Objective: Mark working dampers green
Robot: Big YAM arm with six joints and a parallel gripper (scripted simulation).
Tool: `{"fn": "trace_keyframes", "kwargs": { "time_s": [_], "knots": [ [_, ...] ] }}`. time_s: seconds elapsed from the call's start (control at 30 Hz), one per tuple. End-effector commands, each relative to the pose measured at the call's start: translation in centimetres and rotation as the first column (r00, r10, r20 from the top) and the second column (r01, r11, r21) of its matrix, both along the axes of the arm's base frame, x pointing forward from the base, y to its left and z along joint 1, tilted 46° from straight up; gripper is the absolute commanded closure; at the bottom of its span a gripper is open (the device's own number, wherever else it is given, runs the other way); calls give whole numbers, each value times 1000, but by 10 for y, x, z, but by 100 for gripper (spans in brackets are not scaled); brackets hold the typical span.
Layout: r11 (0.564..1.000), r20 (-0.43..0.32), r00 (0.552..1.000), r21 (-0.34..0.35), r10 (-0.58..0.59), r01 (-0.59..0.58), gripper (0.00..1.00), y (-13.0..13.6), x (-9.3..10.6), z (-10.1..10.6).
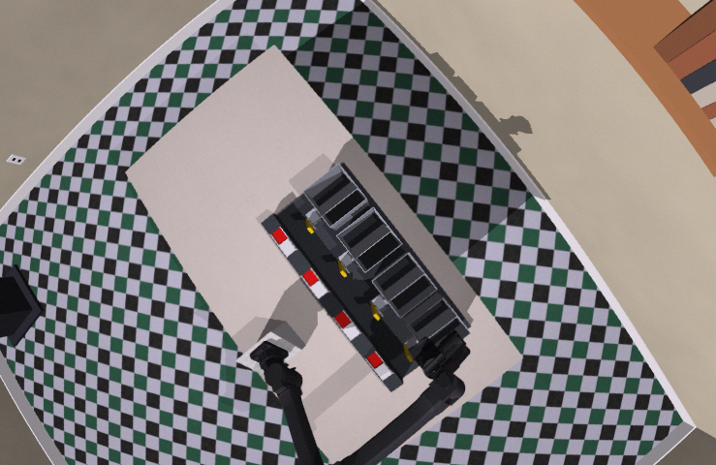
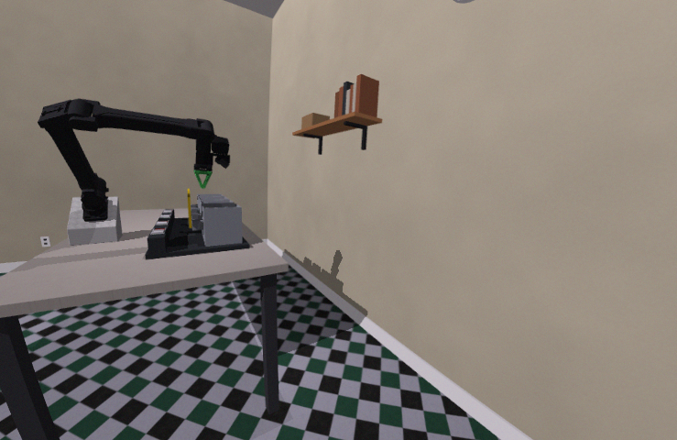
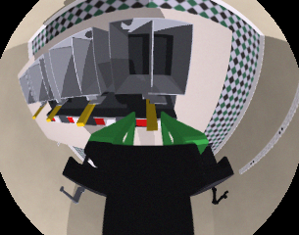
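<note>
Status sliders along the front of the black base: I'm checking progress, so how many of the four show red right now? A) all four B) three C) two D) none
A: in the top view each of the four status sliders shows a red patch, none green.
</note>
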State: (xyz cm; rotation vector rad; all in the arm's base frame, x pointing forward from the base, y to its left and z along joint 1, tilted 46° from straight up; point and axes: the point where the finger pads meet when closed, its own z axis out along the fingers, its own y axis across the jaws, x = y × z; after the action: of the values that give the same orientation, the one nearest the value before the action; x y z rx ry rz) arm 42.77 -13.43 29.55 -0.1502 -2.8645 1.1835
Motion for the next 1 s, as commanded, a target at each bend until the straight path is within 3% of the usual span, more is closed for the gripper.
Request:
{"fn": "trace_keyframes", "kwargs": {
  "time_s": [0.0,0.07,0.13,0.27,0.33,0.5,0.57,0.97],
  "knots": [
    [1000,54,998,13,11,-12,64,-4,-35,13],
    [1000,54,998,19,11,-12,64,-5,-52,10],
    [1000,54,998,21,12,-13,64,-5,-57,9],
    [999,57,998,19,41,-42,64,6,-42,11],
    [999,38,999,21,36,-37,64,4,-46,4],
    [999,38,999,21,37,-37,64,4,-46,4],
    [999,61,997,19,36,-38,64,4,-51,13],
    [1000,53,999,19,12,-13,64,-6,-57,7]
  ]
}}
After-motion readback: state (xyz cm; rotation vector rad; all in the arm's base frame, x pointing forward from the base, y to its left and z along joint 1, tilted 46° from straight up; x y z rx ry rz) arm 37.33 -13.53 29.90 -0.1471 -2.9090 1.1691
